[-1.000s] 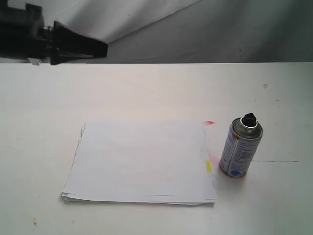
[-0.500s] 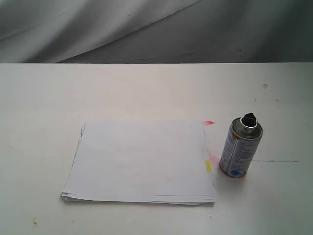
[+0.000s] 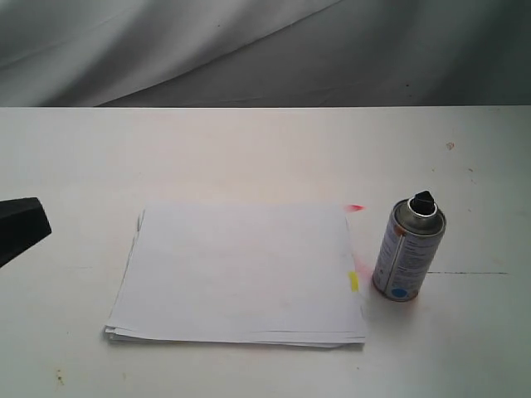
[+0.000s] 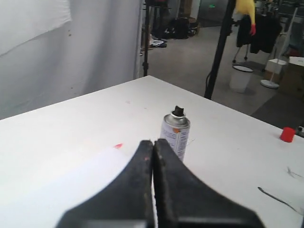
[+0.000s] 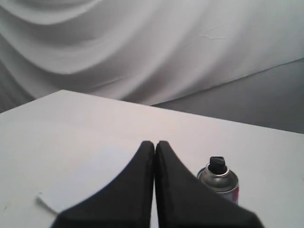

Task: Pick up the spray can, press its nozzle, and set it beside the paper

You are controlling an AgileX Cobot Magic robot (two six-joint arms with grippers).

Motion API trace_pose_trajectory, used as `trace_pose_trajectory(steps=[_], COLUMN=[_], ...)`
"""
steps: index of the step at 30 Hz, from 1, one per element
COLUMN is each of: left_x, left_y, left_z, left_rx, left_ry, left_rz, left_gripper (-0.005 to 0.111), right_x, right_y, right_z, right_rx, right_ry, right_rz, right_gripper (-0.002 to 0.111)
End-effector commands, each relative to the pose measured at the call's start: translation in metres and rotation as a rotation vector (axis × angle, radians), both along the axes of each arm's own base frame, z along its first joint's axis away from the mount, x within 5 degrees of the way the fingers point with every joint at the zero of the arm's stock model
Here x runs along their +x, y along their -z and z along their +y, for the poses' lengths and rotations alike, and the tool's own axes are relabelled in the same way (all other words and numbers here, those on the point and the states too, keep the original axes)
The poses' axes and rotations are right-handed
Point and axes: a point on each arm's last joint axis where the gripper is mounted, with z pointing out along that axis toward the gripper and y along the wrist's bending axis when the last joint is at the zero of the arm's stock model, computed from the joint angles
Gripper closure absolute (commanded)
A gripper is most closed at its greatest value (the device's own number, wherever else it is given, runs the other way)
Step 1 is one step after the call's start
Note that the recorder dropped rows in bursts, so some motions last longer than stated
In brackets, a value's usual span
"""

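Two grippers: black left gripper (image 4: 153,142) and black right gripper (image 5: 155,142), each with jaws clenched together on nothing.
Sheets: thin, slightly misaligned stack of plain white paper (image 3: 241,269), flat on the white counter (image 3: 249,149), yellow tab on its right edge.
Can: small silver metal spray can (image 3: 409,253) with black nozzle, upright, just beside that tabbed edge, untouched.
Left edge, exterior view: left gripper's dark tip, well apart from the can.
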Motion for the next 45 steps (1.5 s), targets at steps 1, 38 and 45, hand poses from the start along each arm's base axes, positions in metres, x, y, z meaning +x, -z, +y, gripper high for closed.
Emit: trace_pose_trajectory(steps=[1, 38, 45], left_x=[0.003, -0.002, -0.002], left_y=[0.014, 0.017, 0.017], left_z=[0.004, -0.004, -0.004], left_rx=[-0.011, 0.003, 0.003], left_ry=[-0.069, 0.01, 0.01], left_rz=[0.003, -0.001, -0.001], left_gripper=[0.107, 0.107, 0.107], right_x=[0.016, 0.021, 0.026], right_y=[0.024, 0.042, 0.069], right_z=[-0.009, -0.013, -0.014], right_rx=[0.027, -0.174, -0.138], right_ry=[0.108, 0.151, 0.174], right_rz=[-0.113, -0.106, -0.054], right_gripper=[0.108, 0.108, 0.108])
